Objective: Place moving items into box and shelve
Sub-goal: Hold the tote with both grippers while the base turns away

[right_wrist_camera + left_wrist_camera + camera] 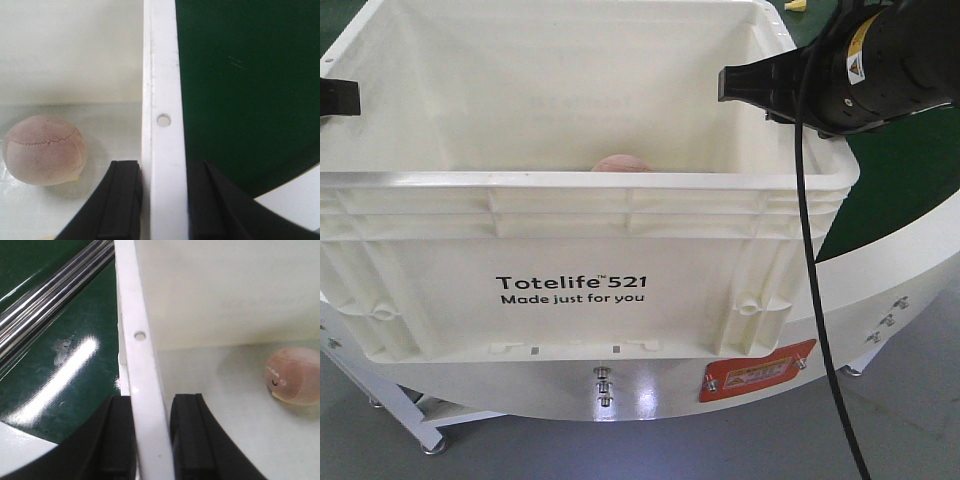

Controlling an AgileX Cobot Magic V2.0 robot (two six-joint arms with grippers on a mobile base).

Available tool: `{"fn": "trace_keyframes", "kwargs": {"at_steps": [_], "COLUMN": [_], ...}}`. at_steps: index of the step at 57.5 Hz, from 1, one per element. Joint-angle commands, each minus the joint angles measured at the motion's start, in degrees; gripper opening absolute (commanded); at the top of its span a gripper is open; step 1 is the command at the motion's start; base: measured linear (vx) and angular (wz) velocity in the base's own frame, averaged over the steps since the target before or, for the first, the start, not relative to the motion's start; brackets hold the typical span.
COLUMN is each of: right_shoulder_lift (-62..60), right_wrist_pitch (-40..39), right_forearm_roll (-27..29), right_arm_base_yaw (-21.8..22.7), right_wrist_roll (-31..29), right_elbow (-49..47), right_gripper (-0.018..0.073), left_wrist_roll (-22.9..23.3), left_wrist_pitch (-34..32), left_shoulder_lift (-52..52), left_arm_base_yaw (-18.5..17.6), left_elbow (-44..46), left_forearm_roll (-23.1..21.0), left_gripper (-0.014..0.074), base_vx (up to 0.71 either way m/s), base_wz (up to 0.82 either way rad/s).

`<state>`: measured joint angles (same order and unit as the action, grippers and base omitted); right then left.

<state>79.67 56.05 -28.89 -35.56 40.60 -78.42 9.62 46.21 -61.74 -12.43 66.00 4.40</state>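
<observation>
ribbed cream plastic box (pixel 570 290). left gripper (pixel 150 440) and right gripper (pixel 167 200) clamped its thin opposite walls. round stitched pink ball (pixel 42 150) lay inside, 9 o'clock of right gripper.

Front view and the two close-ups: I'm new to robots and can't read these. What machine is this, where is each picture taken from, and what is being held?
This is a robot with two arms. The front view looks out from its body at a white tote standing on a green table. The other two pictures come from cameras on its wrists, looking down at the tote's side walls. The left gripper straddles the left wall and the right gripper straddles the opposite wall. Each has one black finger inside and one outside, and seems to be pinching the rim. On the bottom of the tote lies one pink ball. Nothing else is held.
</observation>
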Motion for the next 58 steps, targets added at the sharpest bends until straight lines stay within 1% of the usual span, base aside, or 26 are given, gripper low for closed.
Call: {"fn": "trace_keyframes", "kwargs": {"at_steps": [1,43,58], "right_shoulder_lift": [-2.24,-2.24,-2.24], "right_wrist_pitch": [-6.17,-6.17,-6.17], "right_forearm_roll": [-5.77,-5.77,-5.77], "right_arm_base_yaw": [0.05,0.05,0.05], "right_wrist_roll": [0.03,0.03,0.03], "right_elbow": [-2.64,-2.64,-2.64], "right_gripper": [0.0127,0.0127,0.0127], "left_wrist_roll": [-1.76,-1.76,-1.76], "left_wrist_pitch": [-8.37,-8.37,-8.37], "left_shoulder_lift": [1.77,1.77,1.77], "left_arm_base_yaw": [-0.51,-0.51,-0.51], "left_elbow": [2.54,2.54,2.54], "left_forearm_roll": [-1.22,-1.22,-1.22], "left_gripper": [0.0129,0.0129,0.0129], "base_vx": [0.00,0.00,-0.02], "base_wz": [0.00,0.00,0.09]}}
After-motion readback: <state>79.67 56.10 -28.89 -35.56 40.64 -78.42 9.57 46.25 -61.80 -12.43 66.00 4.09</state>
